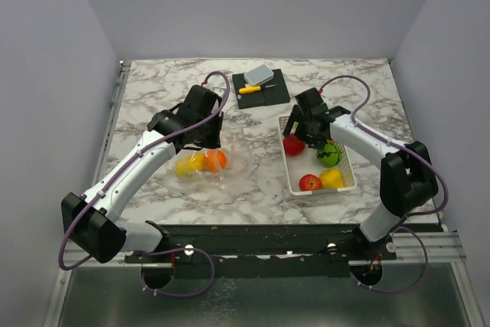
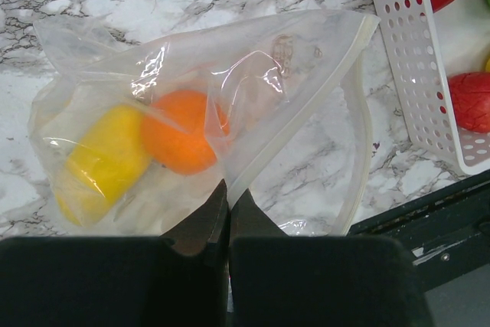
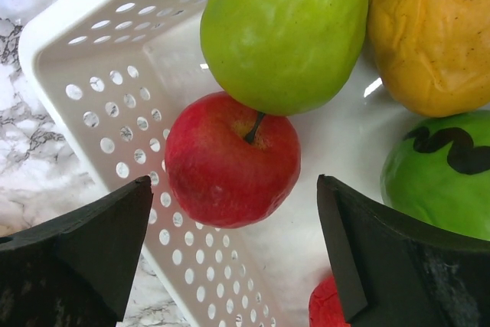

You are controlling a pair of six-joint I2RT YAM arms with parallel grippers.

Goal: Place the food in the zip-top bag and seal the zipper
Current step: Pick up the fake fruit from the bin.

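top camera's up high behind the near edge, looking down and forward across the whole marble surface [image 1: 253, 189]. left wrist camera's in close, facing down past the left gripper [image 2: 228, 201] onto the zip-top bag [image 2: 230, 59], white basket [image 2: 413, 74] at its right edge. right wrist camera's nearer yet, peering past the right gripper [image 3: 235, 212] into that basket. all 3 share the basket.
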